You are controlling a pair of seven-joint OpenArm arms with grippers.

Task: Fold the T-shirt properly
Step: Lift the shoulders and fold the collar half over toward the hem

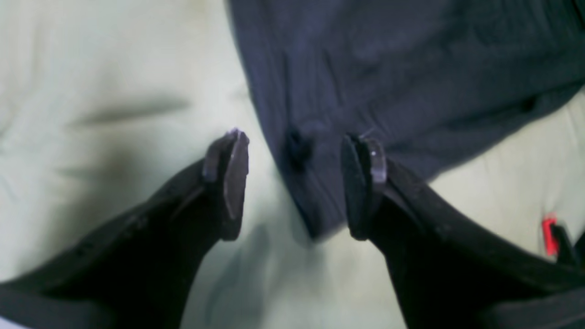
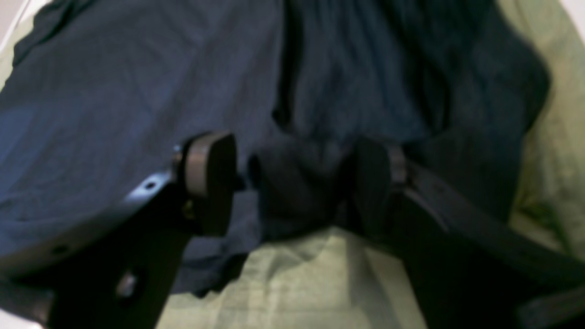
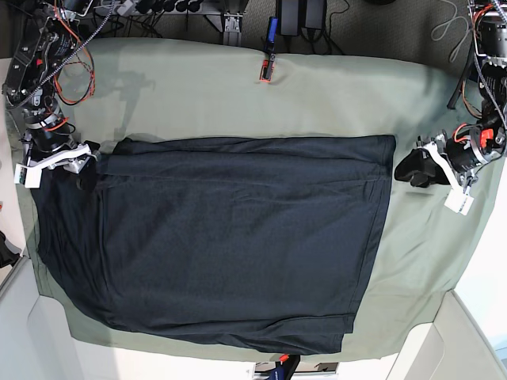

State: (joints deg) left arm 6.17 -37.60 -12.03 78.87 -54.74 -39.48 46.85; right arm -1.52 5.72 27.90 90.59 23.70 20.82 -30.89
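Note:
The dark charcoal T-shirt (image 3: pixel 222 245) lies spread flat on the pale green table cloth (image 3: pixel 198 95). My left gripper (image 3: pixel 405 169) is at the shirt's back right corner. In the left wrist view it (image 1: pixel 296 137) is open, and the shirt's corner (image 1: pixel 315 192) lies between its fingers, ungripped. My right gripper (image 3: pixel 85 168) is at the shirt's back left corner. In the right wrist view it (image 2: pixel 292 146) is open, with a bunched fold of the shirt (image 2: pixel 297 192) between its fingers and against the right-hand one.
A small red-and-black object (image 3: pixel 265 70) sits at the table's back edge and also shows in the left wrist view (image 1: pixel 550 235). Cables and arm bases stand at the back corners. The shirt's front hem lies close to the table's front edge (image 3: pixel 238 352).

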